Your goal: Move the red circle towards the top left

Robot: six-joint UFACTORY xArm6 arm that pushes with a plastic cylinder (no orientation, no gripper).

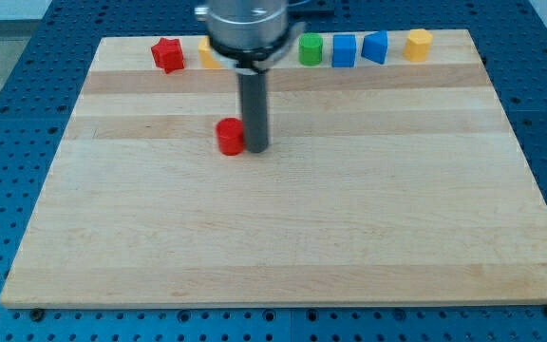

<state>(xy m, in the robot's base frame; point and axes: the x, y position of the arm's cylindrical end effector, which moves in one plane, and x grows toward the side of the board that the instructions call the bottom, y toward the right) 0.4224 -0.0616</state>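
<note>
The red circle block point(230, 137) sits on the wooden board point(283, 237), left of centre in the upper half. My tip point(256, 148) rests on the board just to the view's right of the red circle, touching or nearly touching its right side. The dark rod rises straight up from there to the arm's grey end at the view's top.
Along the board's top edge stand a red star-shaped block point(167, 54), a yellow block point(207, 54) partly hidden by the arm, a green cylinder point(311, 49), two blue blocks point(344, 50) point(375, 47) and a yellow block point(418, 45). A blue pegboard surrounds the board.
</note>
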